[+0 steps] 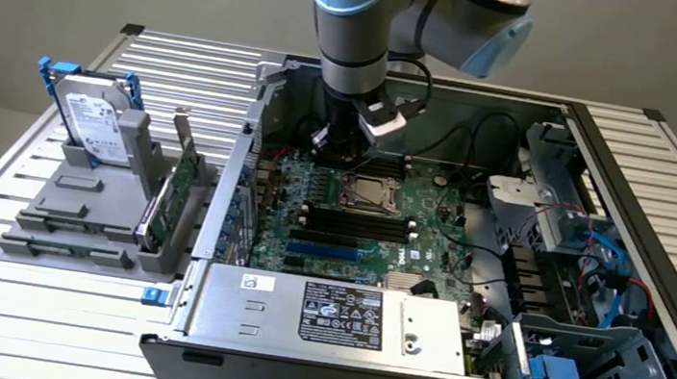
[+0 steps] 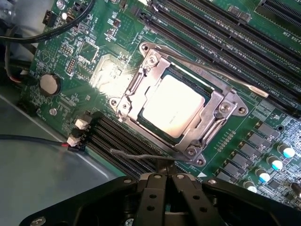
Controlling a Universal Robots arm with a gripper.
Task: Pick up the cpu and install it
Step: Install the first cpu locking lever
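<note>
The cpu (image 2: 175,105), a flat square chip with a pale metal top, lies inside the metal socket frame (image 2: 221,109) on the green motherboard (image 2: 117,52). In the exterior view the socket (image 1: 365,193) sits mid-board inside the open computer case. My gripper (image 1: 338,157) hangs just above the board, behind the socket, on the blue-grey arm. In the wrist view its black fingers (image 2: 164,181) meet, shut with nothing between them, close beside the socket's lever wire (image 2: 141,155).
The case walls (image 1: 224,197) surround the board. A power supply (image 1: 336,317) lies in front, drive cages and cables (image 1: 587,269) at the exterior view's right. Outside, a grey stand (image 1: 91,208) holds a hard drive (image 1: 94,126) and a green card (image 1: 181,180).
</note>
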